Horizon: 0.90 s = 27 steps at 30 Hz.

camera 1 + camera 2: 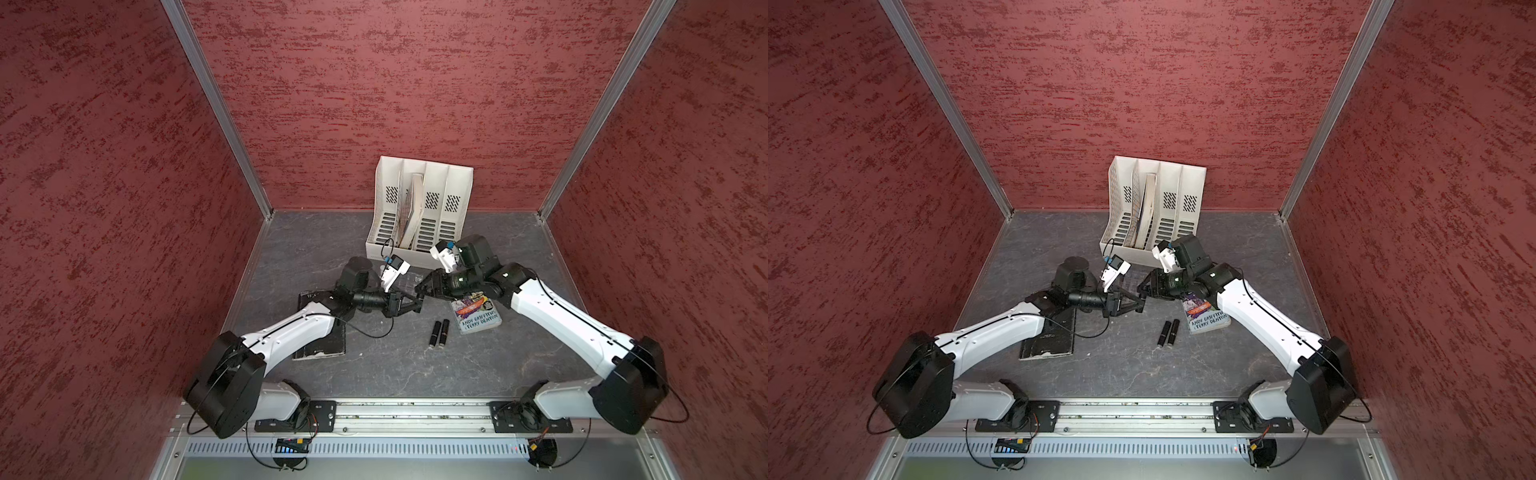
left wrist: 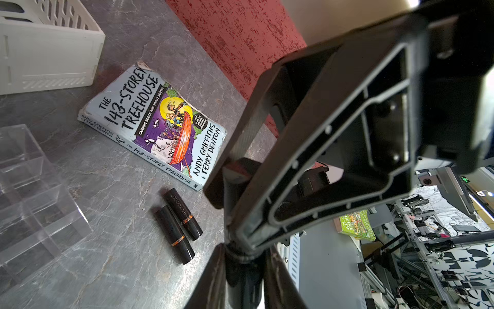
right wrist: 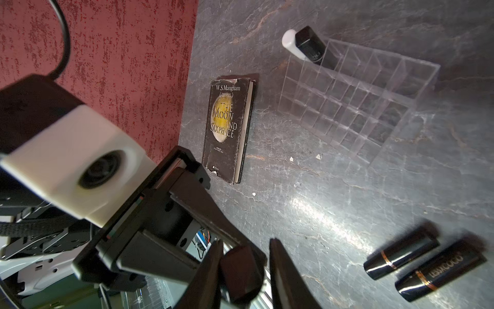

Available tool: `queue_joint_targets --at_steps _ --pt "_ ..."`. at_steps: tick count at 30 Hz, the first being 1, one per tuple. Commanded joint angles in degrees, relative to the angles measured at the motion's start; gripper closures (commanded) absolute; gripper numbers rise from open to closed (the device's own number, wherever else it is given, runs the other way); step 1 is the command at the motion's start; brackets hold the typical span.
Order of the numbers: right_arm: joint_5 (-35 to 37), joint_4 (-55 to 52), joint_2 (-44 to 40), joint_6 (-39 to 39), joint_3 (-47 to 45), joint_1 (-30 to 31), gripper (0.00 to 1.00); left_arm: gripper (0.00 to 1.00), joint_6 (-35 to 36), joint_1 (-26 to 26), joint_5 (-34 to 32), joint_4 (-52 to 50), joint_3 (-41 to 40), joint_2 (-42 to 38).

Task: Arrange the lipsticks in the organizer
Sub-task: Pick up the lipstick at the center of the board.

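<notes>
Bearings: clock face read in the top views from the centre of the table (image 1: 395, 365); 12 = back wall, 6 = arm bases.
Left gripper (image 2: 244, 248): came in from the 9 o'clock side to table centre, above the surface. Jaws were closed tight on the held lipstick (image 3: 240, 273), a black tube.
Right gripper (image 3: 246, 242): tip to tip with the left, from the 3 o'clock side. Jaws were narrowly parted and straddled the same tube. One finger lay against it and a sliver of gap showed at the other, so it was not clamped.
Organizer (image 3: 361, 107): clear, upright on the table just toward 12 o'clock of the meeting grippers, which largely hid it in both top views.
White tube (image 3: 290, 40): stood in a cell at one end of the organizer, top above the rim.
Black tube (image 3: 314, 49): in a cell just beside the white tube; exact cells not readable.
Tube A (image 1: 434, 333), tube B (image 1: 444, 332): black, flat on the table at 5 o'clock, side by side with a small gap between them, apart from the organizer.
Rack (image 1: 457, 183): white, at 12 o'clock against the back wall, books standing in it.
Treehouse book (image 2: 149, 125): flat, between 3 and 4 o'clock, partly under the right arm.
Dark book (image 3: 227, 128): flat, between 8 and 9 o'clock, partly under the left arm.
</notes>
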Motion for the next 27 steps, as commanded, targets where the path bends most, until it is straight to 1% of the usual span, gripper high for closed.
queue_joint_targets --at_steps 1,4,5,6,7,10,12,14,16,18,21,27 --pt "2.4 -0.3 0.7 -1.2 2.3 0.8 0.67 0.78 1.0 -0.3 -0.6 -0.2 2.0 0.4" --pt "2.6 0.1 1.0 -1.6 2.3 1.1 0.70 0.77 0.8 -0.3 -1.0 -0.4 2.2 0.4" --pt "2.7 0.4 1.1 -1.9 2.3 1.2 0.73 0.75 0.6 -0.3 -1.1 -0.4 2.3 0.4" --pt "2.7 0.8 1.1 -2.2 2.1 1.2 0.75 0.71 0.1 -0.3 -1.2 -0.5 2.4 0.2" --pt "2.7 1.7 1.0 -2.6 1.9 1.2 0.78 0.66 -0.4 -0.3 -1.2 -0.6 2.5 -0.1" --pt "1.9 5.3 0.0 -5.3 0.5 1.1 0.83 0.40 -2.3 0.6 0.1 -1.7 1.9 -2.5" --pt "-1.2 8.8 -0.7 -7.1 -0.5 1.1 0.83 0.31 -4.5 2.7 1.6 -1.5 0.4 -5.4" --pt "-4.4 12.9 -1.5 -8.1 -1.7 1.1 0.83 0.26 -7.0 5.6 4.2 -0.9 -1.4 -7.7" --pt "-8.6 17.0 -2.1 -8.5 -2.8 1.1 0.84 0.25 -9.4 7.7 6.9 1.2 -3.2 -9.0" --pt "-12.5 20.3 -2.2 -8.7 -3.3 1.1 0.83 0.25 -11.8 8.1 8.9 4.2 -4.7 -9.8" --pt "-15.9 22.9 -2.4 -8.6 -3.5 1.1 0.84 0.28 -14.0 7.0 11.1 8.8 -6.3 -10.4" --pt "-19.8 26.5 -2.6 -6.3 -4.1 1.1 0.84 0.36 -12.1 2.9 11.3 9.3 -6.5 -10.3"
